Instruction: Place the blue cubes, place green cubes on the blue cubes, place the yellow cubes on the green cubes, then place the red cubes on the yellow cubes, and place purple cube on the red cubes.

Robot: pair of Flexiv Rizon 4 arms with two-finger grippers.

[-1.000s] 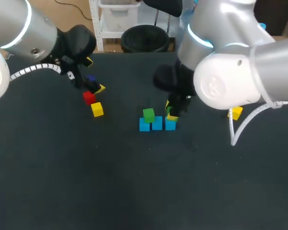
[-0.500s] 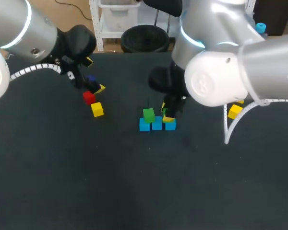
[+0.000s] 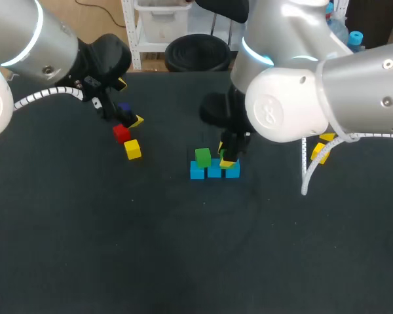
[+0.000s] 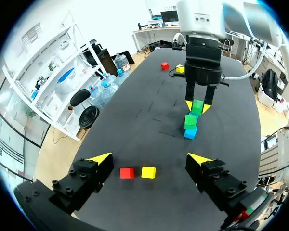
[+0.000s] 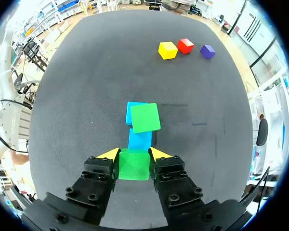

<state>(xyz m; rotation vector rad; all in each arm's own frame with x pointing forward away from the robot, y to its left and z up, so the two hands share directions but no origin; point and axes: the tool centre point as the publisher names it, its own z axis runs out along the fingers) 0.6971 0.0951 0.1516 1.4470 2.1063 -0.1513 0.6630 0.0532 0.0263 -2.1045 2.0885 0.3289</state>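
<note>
A: Where is the right gripper (image 5: 134, 155)?

B: Near the middle of the black table (image 3: 183, 261), over the 3 o'clock end of the row of three blue cubes (image 3: 214, 171). Its fingers are closed on a green cube (image 5: 134, 164), one yellow tip against each side. I cannot tell whether that cube rests on the blue one beneath it.

A: And the rest of the row?

B: A second green cube (image 3: 202, 157) sits partly on the blue cube at the 9 o'clock end and partly on the middle one, turned a little askew. The middle blue cube has nothing else on it.

A: The left gripper (image 4: 149, 159)?

B: It is at about 10 o'clock from the row, well apart from it. Its fingers are spread wide and hold nothing. In the head view the purple cube (image 3: 124, 106) lies just beside them.

A: Other cubes?

B: A red cube (image 3: 121, 133) is on the table at 6 o'clock from the purple one. A yellow cube (image 3: 132, 149) is near it, at 5 o'clock from the red. Another yellow cube (image 3: 322, 154) lies at 3 o'clock from the row, partly hidden by the right arm.
</note>
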